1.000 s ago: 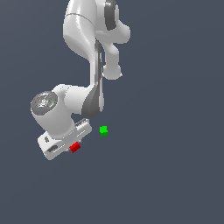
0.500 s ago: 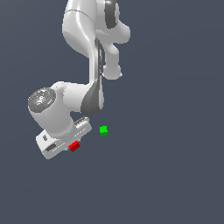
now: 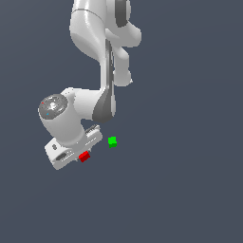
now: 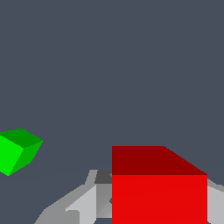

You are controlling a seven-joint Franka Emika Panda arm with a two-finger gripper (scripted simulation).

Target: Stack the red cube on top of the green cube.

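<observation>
From the exterior view I have the gripper (image 3: 81, 154) low, with the red cube (image 3: 84, 156) at its tip. On the wrist view the red cube (image 4: 159, 186) sits between the grey fingers (image 4: 83, 202), which pinch it. The green cube (image 3: 112, 141) lies apart, just toward the exterior view's right.

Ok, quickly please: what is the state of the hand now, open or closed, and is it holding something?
Hand: around the red cube; whether the fingers are closed on it cannot be told.
</observation>
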